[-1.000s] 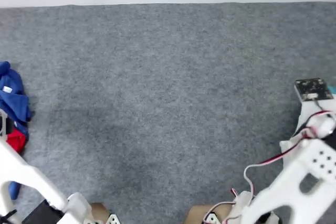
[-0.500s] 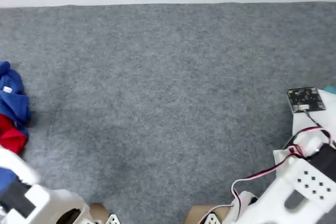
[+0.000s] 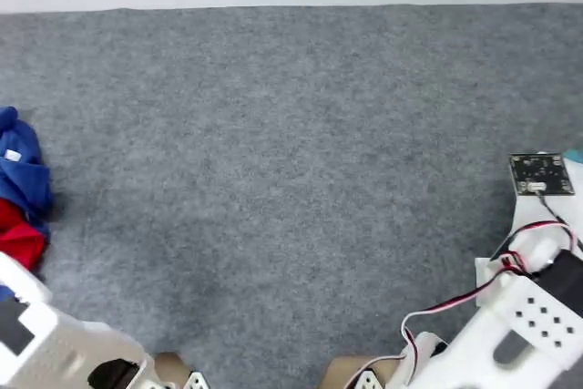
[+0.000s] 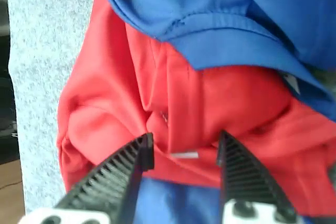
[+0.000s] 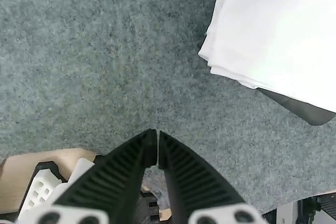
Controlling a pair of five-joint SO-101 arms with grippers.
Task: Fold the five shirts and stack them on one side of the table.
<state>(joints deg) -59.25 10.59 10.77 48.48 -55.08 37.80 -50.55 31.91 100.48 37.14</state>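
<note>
A heap of crumpled shirts lies at the table's left edge: a blue shirt [image 3: 20,170] over a red shirt [image 3: 18,236]. In the left wrist view the red shirt [image 4: 173,114] lies under the blue shirt [image 4: 236,14], and my left gripper [image 4: 184,148] hangs open just above the red cloth. A folded white shirt [image 5: 278,30] lies at the table's right side, seen also in the high view as the white shirt [image 3: 537,216] beside the right arm. My right gripper [image 5: 157,142] is shut and empty over bare felt next to that shirt.
Grey felt [image 3: 291,152] covers the table, with a wide bare stretch between the two arms. The right arm's white body [image 3: 510,316] and its wires sit at the lower right. A cardboard piece [image 3: 351,373] lies at the front edge.
The left arm has come down lower over the red shirt. The right arm's wrist board dropped lower, then shifted slightly right.
</note>
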